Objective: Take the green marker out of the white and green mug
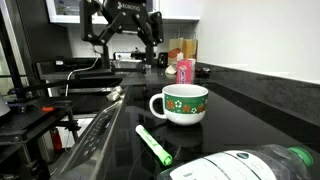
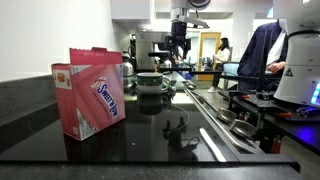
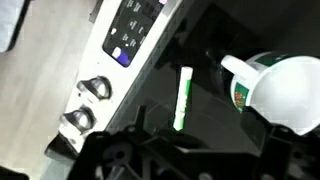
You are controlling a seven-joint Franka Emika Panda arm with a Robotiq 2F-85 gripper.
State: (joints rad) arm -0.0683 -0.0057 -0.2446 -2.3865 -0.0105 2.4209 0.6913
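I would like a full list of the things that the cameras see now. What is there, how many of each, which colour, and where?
green marker: one, bright green, lying flat on the counter, outside the mug
white and green mug: one, white with a green band, upright on the counter
pink container: one, pink, behind the mug
plastic bottle: one, clear with a green cap, lying at the near edge
counter: one, glossy black
stove knobs: at least three, silver, beside the counter
gripper: one, black, raised above the counter, jaws look apart, holding nothing
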